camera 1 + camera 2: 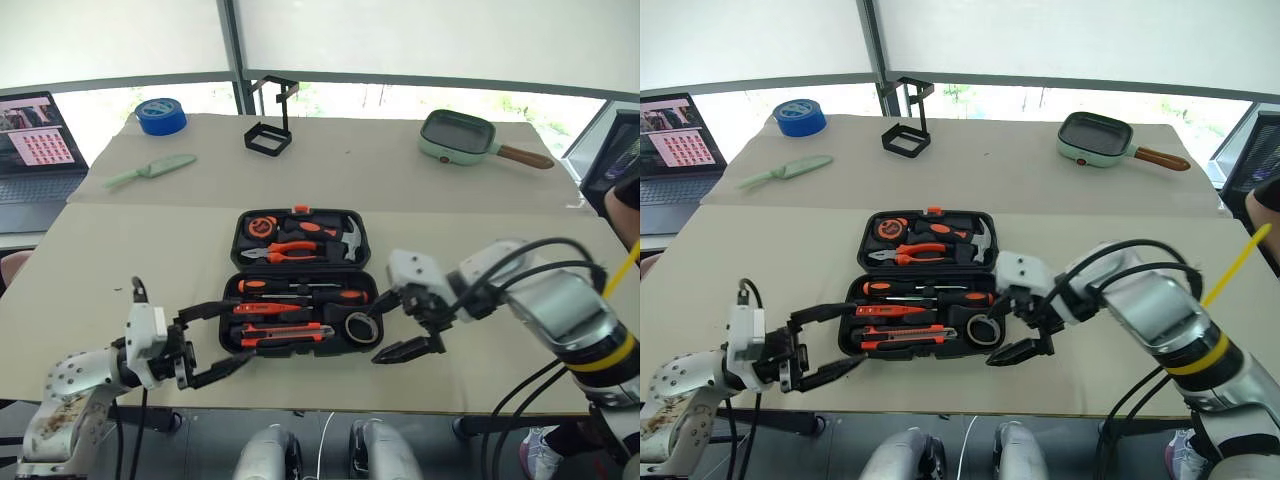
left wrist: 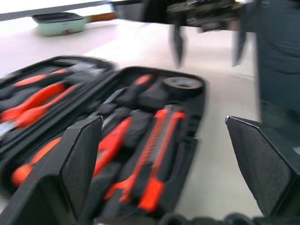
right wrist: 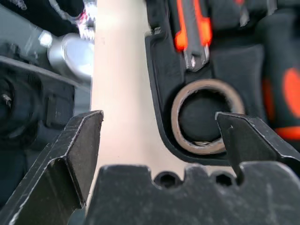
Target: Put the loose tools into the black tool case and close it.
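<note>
The black tool case (image 1: 228,300) lies open on the near table, lid half on the far side. Its near half holds two black-and-orange screwdrivers (image 1: 300,290), a slim orange screwdriver (image 1: 262,308), the utility knife (image 1: 285,336) and the dark tape roll (image 1: 350,322) in its right corner. My left gripper (image 1: 240,332) is open at the case's near left corner, holding nothing. My right gripper (image 1: 376,337) is open just above and beside the tape roll (image 3: 175,117), which rests in its slot with nothing gripping it.
The lid holds orange-handled pliers (image 1: 285,250), a hammer (image 1: 345,240) and a round tape measure (image 1: 262,226). On the far table are a blue tape roll (image 1: 161,115), a pale green knife (image 1: 150,170), a black wire stand (image 1: 270,130) and a green pan (image 1: 460,135). A laptop (image 1: 35,140) sits far left.
</note>
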You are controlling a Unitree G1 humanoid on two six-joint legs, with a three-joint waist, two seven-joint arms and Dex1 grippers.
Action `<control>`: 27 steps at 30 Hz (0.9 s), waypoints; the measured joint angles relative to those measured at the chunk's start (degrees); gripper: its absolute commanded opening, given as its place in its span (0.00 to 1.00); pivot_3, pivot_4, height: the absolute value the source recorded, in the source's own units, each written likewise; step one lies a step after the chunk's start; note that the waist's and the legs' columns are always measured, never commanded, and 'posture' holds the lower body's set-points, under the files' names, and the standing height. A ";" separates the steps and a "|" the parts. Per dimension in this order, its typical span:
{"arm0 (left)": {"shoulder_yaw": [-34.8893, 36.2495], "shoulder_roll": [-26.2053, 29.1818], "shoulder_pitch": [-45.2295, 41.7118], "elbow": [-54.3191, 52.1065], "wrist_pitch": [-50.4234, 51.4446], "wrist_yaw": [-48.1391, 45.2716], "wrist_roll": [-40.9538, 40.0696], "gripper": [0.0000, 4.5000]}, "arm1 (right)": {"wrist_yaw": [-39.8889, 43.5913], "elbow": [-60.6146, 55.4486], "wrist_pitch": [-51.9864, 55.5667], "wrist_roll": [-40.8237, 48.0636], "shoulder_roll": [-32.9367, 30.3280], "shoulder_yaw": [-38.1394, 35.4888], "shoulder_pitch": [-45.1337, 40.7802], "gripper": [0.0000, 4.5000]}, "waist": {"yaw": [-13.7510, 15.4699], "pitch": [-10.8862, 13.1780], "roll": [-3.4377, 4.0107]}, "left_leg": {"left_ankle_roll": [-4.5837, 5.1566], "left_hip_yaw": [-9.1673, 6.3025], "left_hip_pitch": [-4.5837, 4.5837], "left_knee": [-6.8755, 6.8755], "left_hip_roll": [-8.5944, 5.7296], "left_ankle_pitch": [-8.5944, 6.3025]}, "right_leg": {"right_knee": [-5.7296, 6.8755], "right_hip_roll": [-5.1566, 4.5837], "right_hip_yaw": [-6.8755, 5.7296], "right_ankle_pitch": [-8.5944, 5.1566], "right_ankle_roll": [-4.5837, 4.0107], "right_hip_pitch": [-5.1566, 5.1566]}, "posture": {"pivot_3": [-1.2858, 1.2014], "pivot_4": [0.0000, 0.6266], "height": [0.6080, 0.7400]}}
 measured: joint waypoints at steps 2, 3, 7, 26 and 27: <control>2.35 0.00 0.25 1.38 1.41 1.94 -0.60 1.00 | -0.81 1.98 -3.30 0.80 0.36 -4.34 2.77 1.00 | 0.00 0.02 -0.04 | 0.00 0.00 0.00 -0.02 0.00 0.00 | -0.02 0.01 -0.01 0.00 0.00 0.00 | 0.52 0.24 1.00; 3.47 0.00 0.37 1.76 2.02 2.68 -1.06 1.00 | -1.44 2.80 -4.81 0.81 0.73 -5.81 3.84 1.00 | 0.00 0.04 -0.07 | 0.00 0.00 -0.01 -0.01 0.00 0.00 | -0.02 0.01 -0.01 -0.01 0.01 0.01 | 0.52 0.24 1.00; 7.76 0.38 -0.22 3.25 4.98 5.45 -2.57 1.00 | -5.41 5.44 -10.79 0.61 4.28 -10.44 7.40 0.88 | -0.17 0.05 -0.08 | -0.07 0.01 0.01 -0.02 0.02 0.04 | 0.01 0.05 0.02 -0.02 0.07 0.01 | 0.52 0.24 1.00; -5.13 -1.85 -23.26 21.70 23.05 23.14 8.10 0.01 | -25.77 40.42 -46.84 -22.66 23.48 -5.58 3.06 0.00 | -1.47 0.17 -0.16 | -0.37 0.28 0.09 -0.11 0.00 0.31 | 0.17 0.74 0.20 0.11 -0.06 0.02 | 0.52 0.24 1.00; -5.78 -1.86 -24.05 22.37 23.05 22.90 8.44 0.01 | -25.35 40.50 -46.83 -22.61 23.97 -5.54 2.84 0.00 | -1.49 0.17 -0.16 | -0.39 0.28 0.10 -0.11 0.01 0.32 | 0.18 0.76 0.22 0.11 -0.07 0.02 | 0.52 0.24 1.00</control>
